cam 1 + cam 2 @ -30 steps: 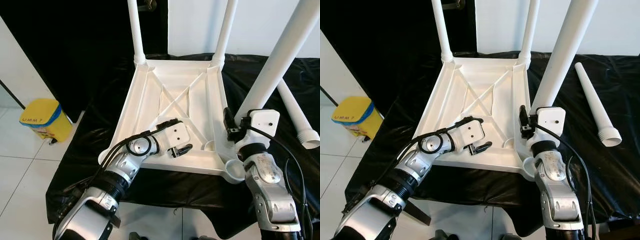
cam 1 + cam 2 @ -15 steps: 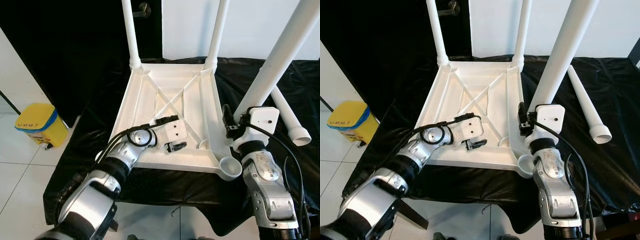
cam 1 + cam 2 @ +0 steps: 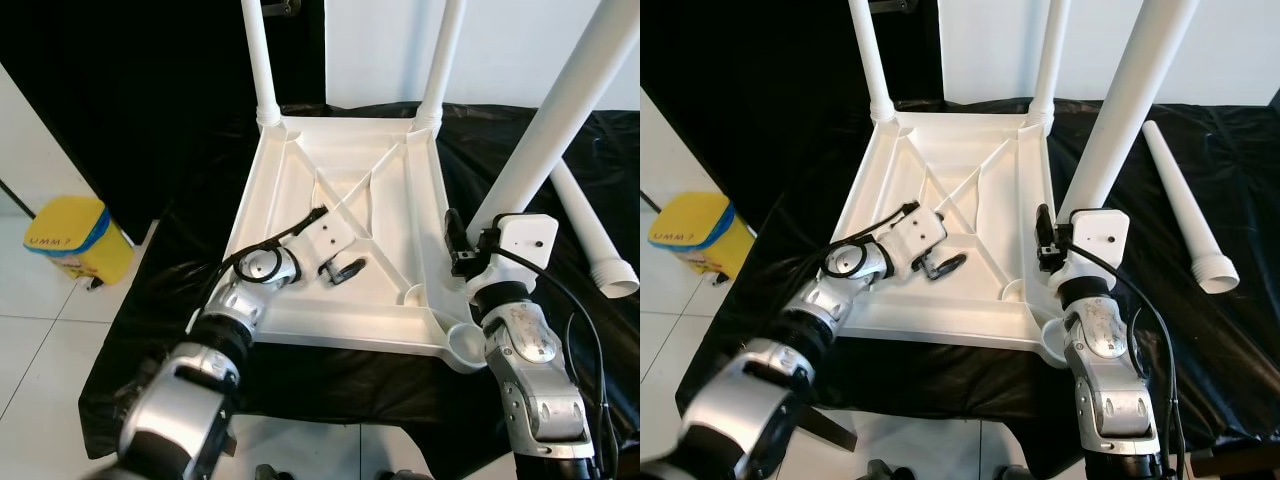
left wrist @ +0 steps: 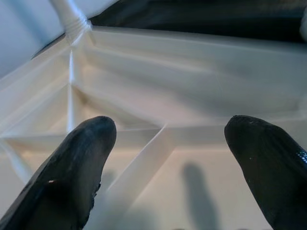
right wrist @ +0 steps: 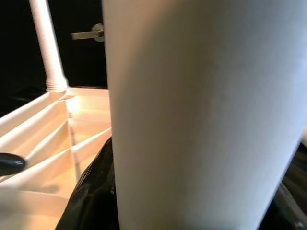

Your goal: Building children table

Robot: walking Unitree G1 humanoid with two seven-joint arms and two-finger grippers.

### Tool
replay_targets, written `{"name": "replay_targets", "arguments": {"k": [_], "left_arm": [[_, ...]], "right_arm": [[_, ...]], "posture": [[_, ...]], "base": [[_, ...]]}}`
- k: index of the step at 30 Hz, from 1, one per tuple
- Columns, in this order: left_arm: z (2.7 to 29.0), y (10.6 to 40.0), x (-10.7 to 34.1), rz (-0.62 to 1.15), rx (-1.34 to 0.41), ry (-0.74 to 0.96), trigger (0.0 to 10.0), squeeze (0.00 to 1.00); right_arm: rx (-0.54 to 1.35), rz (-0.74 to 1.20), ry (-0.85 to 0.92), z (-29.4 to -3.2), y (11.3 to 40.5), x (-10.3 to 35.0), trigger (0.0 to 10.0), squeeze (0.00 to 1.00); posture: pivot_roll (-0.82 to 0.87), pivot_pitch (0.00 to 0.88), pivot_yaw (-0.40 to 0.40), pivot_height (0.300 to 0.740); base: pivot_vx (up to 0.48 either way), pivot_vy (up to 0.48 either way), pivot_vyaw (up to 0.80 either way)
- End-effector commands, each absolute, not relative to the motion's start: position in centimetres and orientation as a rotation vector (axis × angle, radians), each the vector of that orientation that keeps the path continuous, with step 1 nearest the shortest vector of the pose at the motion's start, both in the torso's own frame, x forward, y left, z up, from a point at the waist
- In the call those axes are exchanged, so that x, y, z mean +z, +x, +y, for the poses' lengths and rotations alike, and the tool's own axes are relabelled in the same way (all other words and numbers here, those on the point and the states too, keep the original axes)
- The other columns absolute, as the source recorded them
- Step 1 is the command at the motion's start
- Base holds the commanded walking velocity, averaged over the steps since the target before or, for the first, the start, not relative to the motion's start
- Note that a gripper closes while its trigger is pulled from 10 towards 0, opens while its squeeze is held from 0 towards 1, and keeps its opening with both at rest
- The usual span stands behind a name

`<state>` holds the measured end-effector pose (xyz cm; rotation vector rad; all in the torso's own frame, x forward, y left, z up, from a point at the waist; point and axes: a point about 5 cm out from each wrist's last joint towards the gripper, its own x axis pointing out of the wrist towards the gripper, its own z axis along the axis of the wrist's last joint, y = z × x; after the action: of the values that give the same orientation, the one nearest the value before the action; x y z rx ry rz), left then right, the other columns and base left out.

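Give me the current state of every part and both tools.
White plastic tabletop: upside down on black cloth, two far legs fitted, near corner sockets empty.
Long white table leg: gripped, tilted, not socketed.
Spare white leg: lying loose on cloth.
Left tool: open above tabletop's ribs.
Right tool: shut on leg.

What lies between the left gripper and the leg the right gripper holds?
In the left eye view, only the tabletop's ribbed underside lies between the left gripper and the leg.

Yellow plastic bin with blue band [image 3: 68, 238]: dark lettering on yellow lid, roughly "UMM 7", partly unclear. No other readable text.
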<state>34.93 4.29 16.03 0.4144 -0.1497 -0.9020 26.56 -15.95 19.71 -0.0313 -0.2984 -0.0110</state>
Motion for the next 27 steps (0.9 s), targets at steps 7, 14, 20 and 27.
{"name": "replay_targets", "arguments": {"k": [7,14,20,27], "left_arm": [[3.8,32.8,14.9,-0.143,-1.054,0.414,10.0,0.00],[3.6,30.7,13.1,-0.069,-1.192,0.462,10.0,0.00],[3.8,30.4,12.1,-0.031,-1.208,0.573,10.0,0.00],[4.4,32.1,11.7,0.006,-1.081,0.684,10.0,0.00]], "right_arm": [[-0.003,-0.309,-0.029,-15.8,26.7,19.9,10.0,0.00],[0.002,-0.309,-0.029,-15.7,26.7,19.9,10.0,0.00],[0.000,-0.309,-0.027,-15.7,26.8,19.9,10.0,0.00],[-0.005,-0.310,-0.025,-15.7,26.8,19.9,10.0,0.00]], "posture": [[-0.21,0.089,0.026,0.740],[-0.20,0.091,0.024,0.740],[-0.20,0.092,0.028,0.740],[-0.21,0.092,0.033,0.740]], "base": [[0.000,0.000,0.00],[0.000,0.000,0.00],[0.000,0.000,0.00],[0.000,0.000,0.00]]}}
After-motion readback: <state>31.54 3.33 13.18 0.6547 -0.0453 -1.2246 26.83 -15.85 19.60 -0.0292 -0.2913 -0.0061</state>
